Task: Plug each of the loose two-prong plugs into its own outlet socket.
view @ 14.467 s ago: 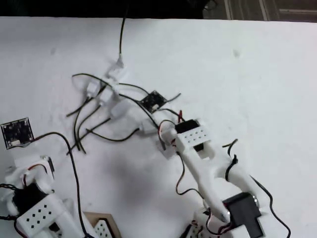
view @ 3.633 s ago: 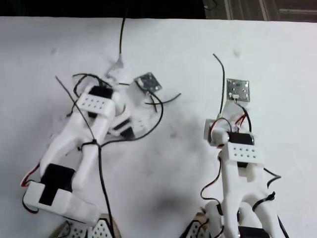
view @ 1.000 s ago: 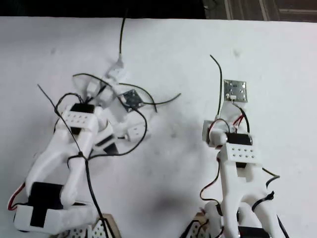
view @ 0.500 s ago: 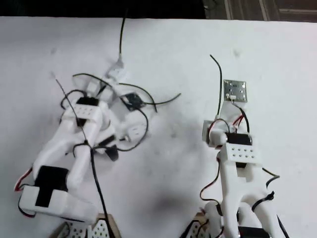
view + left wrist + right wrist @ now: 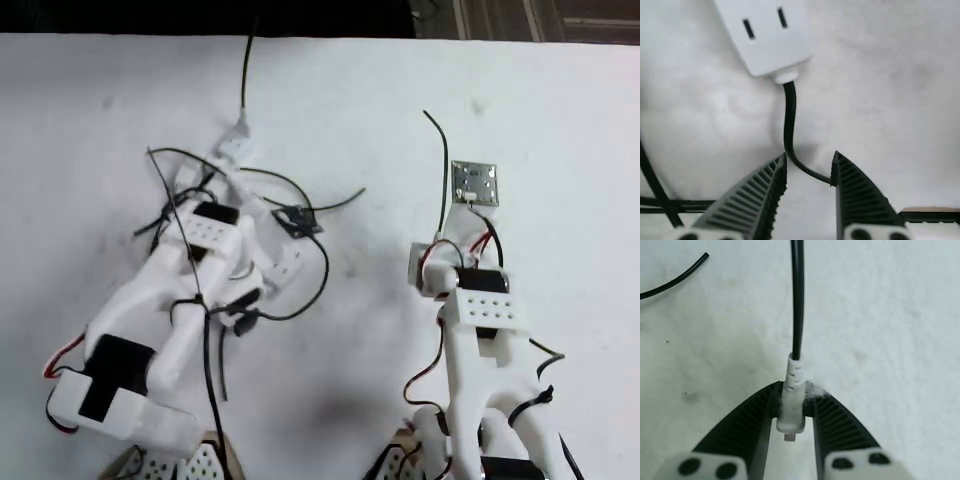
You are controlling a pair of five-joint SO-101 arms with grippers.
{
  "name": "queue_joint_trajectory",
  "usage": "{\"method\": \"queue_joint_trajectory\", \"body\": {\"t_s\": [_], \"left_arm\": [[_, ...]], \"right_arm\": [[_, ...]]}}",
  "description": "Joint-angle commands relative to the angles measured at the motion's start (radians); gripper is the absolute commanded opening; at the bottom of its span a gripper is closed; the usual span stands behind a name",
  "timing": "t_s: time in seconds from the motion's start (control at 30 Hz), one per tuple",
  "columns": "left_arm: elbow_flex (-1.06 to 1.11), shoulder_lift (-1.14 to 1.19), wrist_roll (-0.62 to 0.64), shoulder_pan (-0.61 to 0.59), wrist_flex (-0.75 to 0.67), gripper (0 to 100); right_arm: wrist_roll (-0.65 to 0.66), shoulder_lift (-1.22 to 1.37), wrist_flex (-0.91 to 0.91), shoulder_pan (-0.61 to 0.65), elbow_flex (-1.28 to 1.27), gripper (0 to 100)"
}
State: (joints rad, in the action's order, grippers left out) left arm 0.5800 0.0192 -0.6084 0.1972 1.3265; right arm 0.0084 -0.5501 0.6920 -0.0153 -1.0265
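Leans left arm (image 5: 170,300) over cords (image 5: 322,272), left jaws apart astride one beside a socket (image 5: 767,35); aims right arm (image 5: 487,345) at counter's (image 5: 560,110) far edge, right jaws clamped on a plug (image 5: 791,407).

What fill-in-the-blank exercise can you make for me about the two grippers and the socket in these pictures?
1. The right gripper is shut on a white ____ that has a black cord.
2. The white outlet socket in front of the left gripper has ____ slots.
3. The left gripper is ____, not shut.
Missing words: plug; two; open.
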Motion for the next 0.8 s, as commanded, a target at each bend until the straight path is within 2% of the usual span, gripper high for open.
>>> {"method": "queue_joint_trajectory", "body": {"t_s": [0.0,0.17,0.3,0.37,0.53,0.7,0.77], "left_arm": [[-0.048,-0.065,0.015,0.007,0.051,16],[-0.046,-0.315,0.092,0.061,0.103,17],[-0.014,-0.490,0.098,0.022,0.098,27],[0.026,-0.552,0.098,0.002,0.078,29],[0.210,-0.696,0.110,-0.004,-0.094,26],[0.408,-0.886,0.310,-0.004,-0.302,24],[0.479,-0.986,0.330,-0.004,-0.345,24]], "right_arm": [[0.012,-0.030,-0.013,0.007,0.006,1.7],[0.012,-0.038,-0.010,0.008,0.006,1.7],[0.012,-0.039,0.025,0.028,0.012,1.7],[0.014,-0.047,0.056,0.067,0.014,1.7],[0.077,-0.186,0.156,0.177,0.034,1.7],[0.086,-0.366,0.314,0.366,0.046,1.7],[0.098,-0.430,0.364,0.438,0.046,1.7]]}}
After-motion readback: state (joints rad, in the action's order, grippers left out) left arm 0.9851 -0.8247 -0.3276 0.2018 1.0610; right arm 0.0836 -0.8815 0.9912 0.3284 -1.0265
